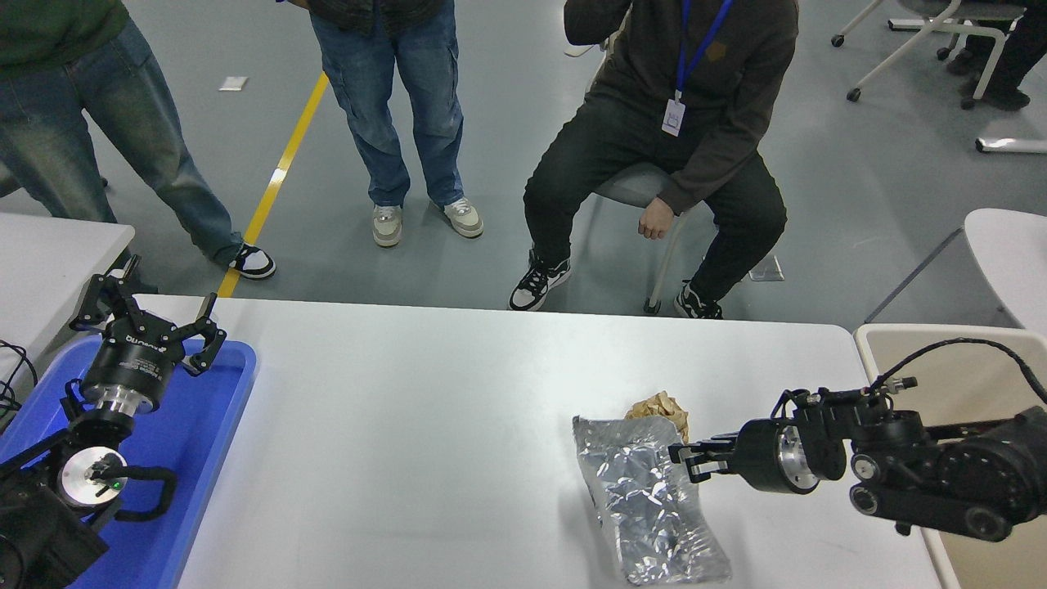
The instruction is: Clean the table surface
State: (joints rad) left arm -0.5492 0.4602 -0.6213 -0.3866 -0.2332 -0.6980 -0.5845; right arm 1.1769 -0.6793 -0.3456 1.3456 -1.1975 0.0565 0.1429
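Crinkled silver foil (650, 511) is gripped at its right edge by the clenched right pincer (683, 460), being lifted from the matte white tabletop (409, 425) at 5 o'clock. A crumpled brown paper ball (664, 406) is half hidden behind it. At 8 o'clock, the released left pincer (147, 323) is held over a blue plastic tray (204, 433).

A crinkled silver foil bag (650, 507) hangs near the right front, its far edge overlapping a crumpled brown paper ball (664, 406). A blue plastic tray (196, 458) sits at the left, beside a smaller white tabletop (49, 262). Beyond, a person in dark clothes (671, 139) sits on a chair, and two people in jeans (384, 106) stand beside a yellow floor line (278, 176).
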